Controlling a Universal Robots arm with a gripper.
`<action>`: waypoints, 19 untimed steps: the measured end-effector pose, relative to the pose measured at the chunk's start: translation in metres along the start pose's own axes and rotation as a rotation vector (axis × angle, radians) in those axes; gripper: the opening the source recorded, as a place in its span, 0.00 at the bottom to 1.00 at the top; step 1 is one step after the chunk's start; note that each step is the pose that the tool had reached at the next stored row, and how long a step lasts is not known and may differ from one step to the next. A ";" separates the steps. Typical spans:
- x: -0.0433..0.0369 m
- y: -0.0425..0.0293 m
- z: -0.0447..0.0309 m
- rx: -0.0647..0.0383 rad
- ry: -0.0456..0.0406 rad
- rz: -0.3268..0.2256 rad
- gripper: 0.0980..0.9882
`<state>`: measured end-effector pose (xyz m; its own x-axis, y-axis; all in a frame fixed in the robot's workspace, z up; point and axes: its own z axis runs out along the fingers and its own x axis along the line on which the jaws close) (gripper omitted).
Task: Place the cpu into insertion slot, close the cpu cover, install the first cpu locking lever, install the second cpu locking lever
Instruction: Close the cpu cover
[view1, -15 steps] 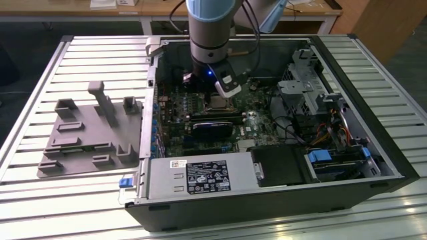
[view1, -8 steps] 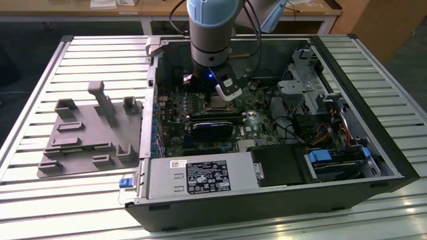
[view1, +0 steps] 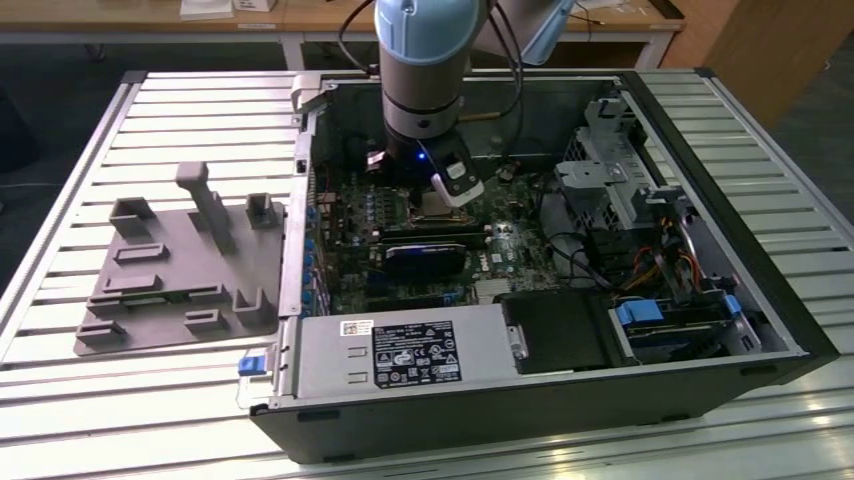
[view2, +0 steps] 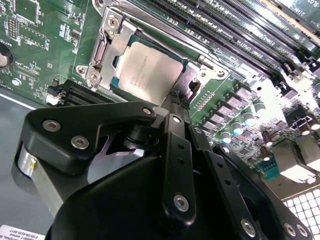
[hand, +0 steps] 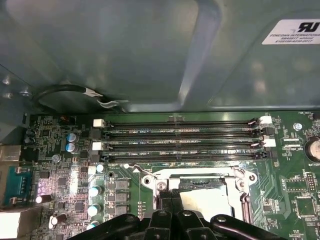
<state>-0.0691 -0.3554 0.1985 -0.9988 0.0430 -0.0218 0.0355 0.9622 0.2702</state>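
The cpu (view2: 150, 70), a pale silver square chip, lies flat in the insertion slot (view1: 434, 212) on the green board. The silvery cpu cover (view2: 106, 42) lies down around the chip, and its cut-out middle shows the chip's top (hand: 212, 200). My gripper (view2: 176, 102) hangs just over one edge of the slot, its black fingers (hand: 165, 202) pressed together and holding nothing. A thin wire lever (hand: 142, 172) curls out at a corner of the slot. In the exterior view the gripper (view1: 461, 200) sits directly above the slot inside the open computer case.
Long memory slots (hand: 185, 135) run beside the socket. A black card (view1: 434, 258) lies just in front of it. A power supply (view1: 400, 355), drive cage (view1: 614, 170) and cables crowd the case. The case wall (hand: 125, 50) stands close. A grey fixture (view1: 174, 265) rests on the slatted table.
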 end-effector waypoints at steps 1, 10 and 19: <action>0.0000 -0.0002 0.0003 0.000 0.0003 0.000 0.00; -0.0019 -0.0007 0.0021 0.000 0.0006 0.000 0.00; -0.0038 -0.0001 0.0004 0.000 0.0006 0.000 0.00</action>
<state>-0.0653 -0.3555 0.1982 -0.9989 0.0430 -0.0212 0.0356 0.9621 0.2703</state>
